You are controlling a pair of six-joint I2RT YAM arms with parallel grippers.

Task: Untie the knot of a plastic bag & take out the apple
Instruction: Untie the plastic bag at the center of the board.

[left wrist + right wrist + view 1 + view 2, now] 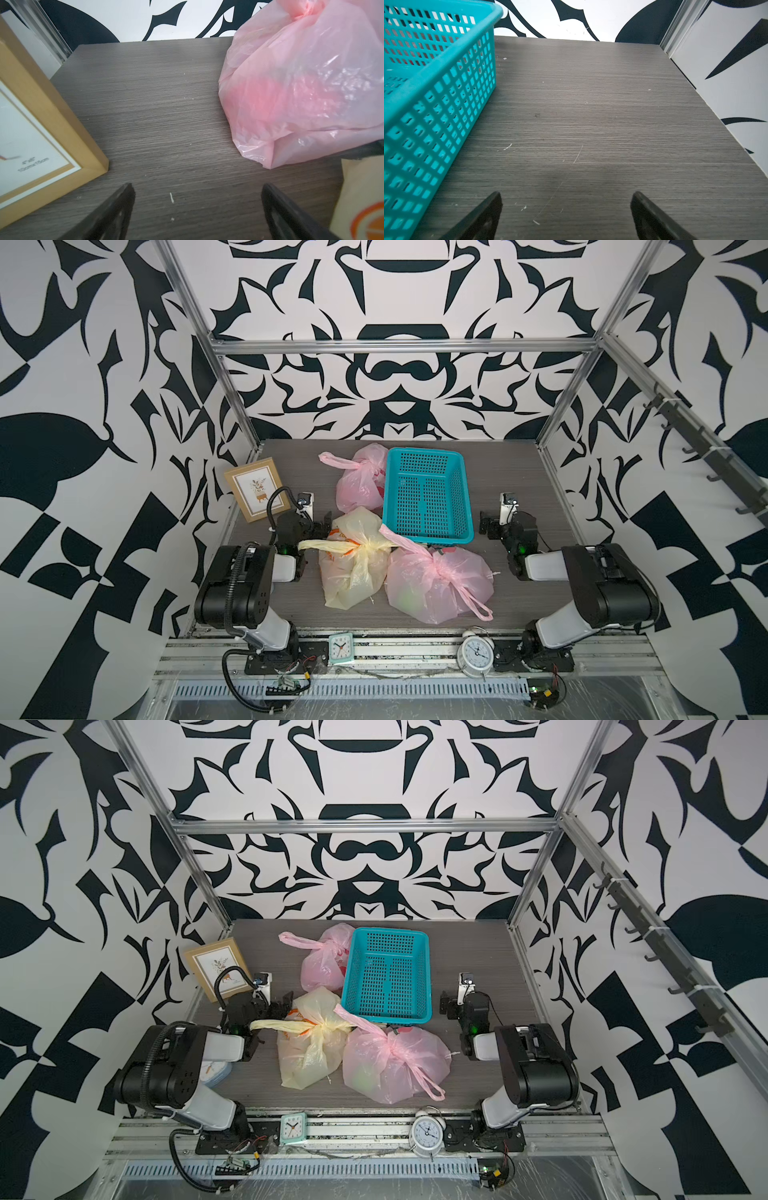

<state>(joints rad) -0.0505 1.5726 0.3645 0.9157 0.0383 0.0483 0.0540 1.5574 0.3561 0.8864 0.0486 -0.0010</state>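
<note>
**A:** Whereabouts of the tied bag holding the apple?

**B:** Hard to pin down among three. Nearest the front edge, a translucent pink plastic bag (440, 589), slumped on the grey wood-grain tabletop (519, 472). Knot (437, 566) on top, handle loops trailing front-right and back-left. A greenish round blur showing through its front-left part. Possibly the apple; cannot tell for sure.

**A:** Next to it?

**B:** Touching its left side, a pale yellow plastic bag (353, 572) with orange print, likewise tied. Farther back, a second pink plastic bag (359, 485), tied too, something red inside, pressed against the left wall of a turquoise perforated plastic basket (461, 497). Basket's near end just beside the front pink bag.

**A:** And the pincers?

**B:** Left gripper (196, 187) spread wide, holding nothing, low over bare tabletop, just left of the yellow bag. In its wrist view, a light wooden picture frame (41, 124) to one side, the second pink bag to the other. Right gripper (565, 195) equally wide, gripping nothing, right of the basket and apart from it.

**A:** Beyond the table?

**B:** On the front rail, a mint square clock (341, 648) and a white round alarm clock (477, 652).
</note>
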